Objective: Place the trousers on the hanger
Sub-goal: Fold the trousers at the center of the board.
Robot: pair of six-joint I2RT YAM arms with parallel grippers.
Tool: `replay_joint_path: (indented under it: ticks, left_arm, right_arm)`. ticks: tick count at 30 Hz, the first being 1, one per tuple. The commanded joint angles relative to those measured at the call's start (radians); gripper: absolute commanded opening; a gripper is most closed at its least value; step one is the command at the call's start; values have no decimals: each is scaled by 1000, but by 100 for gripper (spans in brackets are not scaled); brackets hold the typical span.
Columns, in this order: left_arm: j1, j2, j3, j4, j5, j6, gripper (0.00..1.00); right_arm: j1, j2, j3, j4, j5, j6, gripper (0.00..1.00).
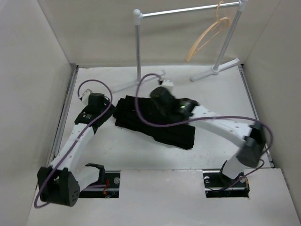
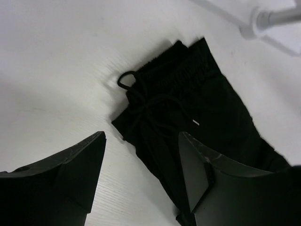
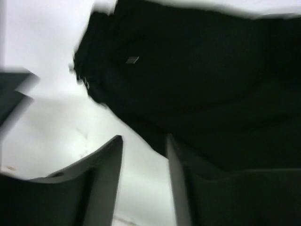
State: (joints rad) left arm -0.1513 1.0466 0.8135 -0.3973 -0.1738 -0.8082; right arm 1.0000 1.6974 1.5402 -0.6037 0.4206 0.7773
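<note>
Left gripper (image 1: 93, 100), top view: just beside the trousers (image 1: 155, 125); right gripper (image 1: 162, 92) above them; hanger (image 1: 207, 35) well beyond both, bare | left wrist: jaws wide, empty, trousers ahead | right wrist: blurred, jaws parted, empty | I judge nothing hung yet.

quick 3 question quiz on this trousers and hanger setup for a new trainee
1. True or false: the trousers already hang on the hanger.
2. Where is the hanger? A hooked on the rail; B leaning against the rail; C under the trousers.
3. Fill in: the left gripper is ___, close to the trousers' drawstring.

Key: 1 false, they lie folded below it. 2 A. 3 open.
</note>
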Motion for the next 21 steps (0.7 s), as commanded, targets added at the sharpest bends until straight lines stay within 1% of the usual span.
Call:
replay_joint_path:
  ticks: [1, 2, 3, 4, 6, 8, 10, 12, 14, 16, 19, 21]
  left_arm:
    - [-119, 103, 67, 119, -1, 14, 60]
    - [-163, 154, 93, 142, -1, 17, 59]
    - [-200, 205, 119, 165, -1, 21, 59]
    - [-230, 258, 146, 195, 2, 32, 58]
    - [-260, 361, 183, 253, 0, 44, 57]
    - [-261, 443, 197, 302, 5, 40, 56]
    - [-236, 502, 179, 333, -6, 38, 55]
    - [-193, 546, 129, 334, -24, 38, 55]
    - [-150, 559, 52, 331, -42, 38, 54]
    - [-106, 534, -37, 322, -73, 34, 53]
    - [-54, 440, -137, 282, -119, 30, 53]
    - [-20, 339, -187, 247, -135, 29, 53]
  right_arm:
    - [-89, -252, -217, 116, -58, 22, 31]
    - [-117, -310, -303, 119, -75, 33, 22]
    - [-146, -364, -389, 125, -97, 40, 18]
    - [-180, -411, -464, 134, -124, 43, 17]
    - [-250, -482, -598, 185, -201, 40, 18]
    - [-315, -512, -701, 264, -299, 30, 19]
    - [-372, -504, -791, 350, -374, 37, 20]
    - [-412, -481, -871, 416, -430, 72, 20]
    - [-432, -470, -954, 484, -441, 126, 19]
    - [-430, -473, -1024, 539, -447, 190, 20]
    - [-421, -440, -1077, 617, -468, 244, 20]
    - [-398, -400, -1085, 650, -497, 263, 21]
